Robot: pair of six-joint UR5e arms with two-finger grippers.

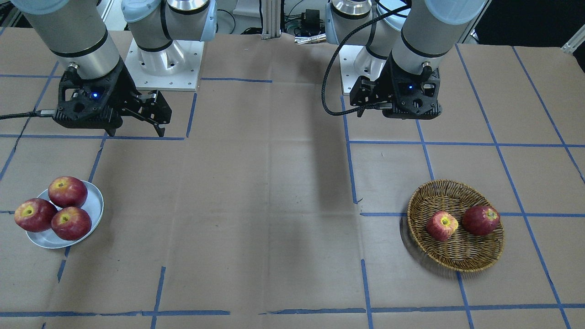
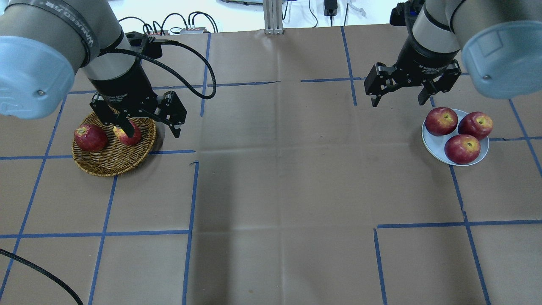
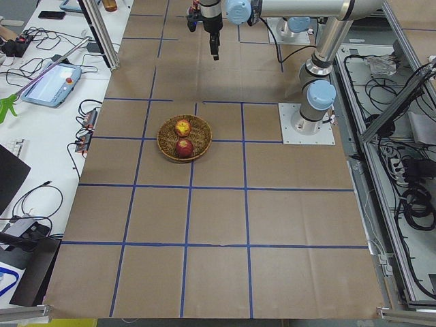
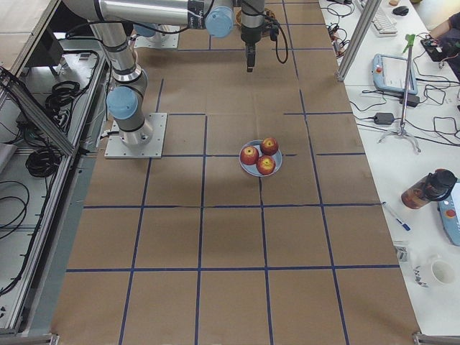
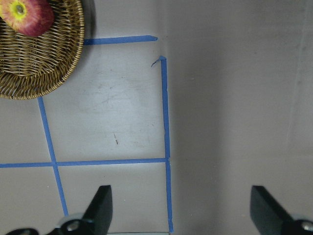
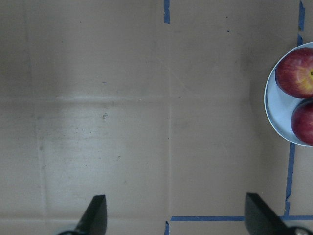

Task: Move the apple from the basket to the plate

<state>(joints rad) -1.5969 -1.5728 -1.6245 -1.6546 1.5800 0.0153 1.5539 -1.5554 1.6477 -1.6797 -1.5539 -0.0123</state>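
Note:
The apple (image 1: pixel 442 225), streaky orange-red with a yellow patch, lies in the wicker basket (image 1: pixel 457 256) beside a dark red apple (image 1: pixel 481 220). In the overhead view one finger of my left gripper (image 2: pixel 150 129) partly covers the apple (image 2: pixel 132 137). The left gripper is open, empty and raised. In its wrist view it (image 5: pixel 183 210) sits off the basket (image 5: pixel 44 68) toward the table's middle, and the apple (image 5: pixel 27 17) is at the top left. The pale blue plate (image 2: pixel 424 137) holds three glossy red apples. My right gripper (image 2: pixel 398 99) is open and empty, raised beside the plate (image 6: pixel 275 105).
Brown paper with blue tape lines covers the table. The two arm bases (image 1: pixel 164 59) stand at the robot's edge. Cables, a tablet and a bottle (image 4: pixel 430 188) lie off the table's ends.

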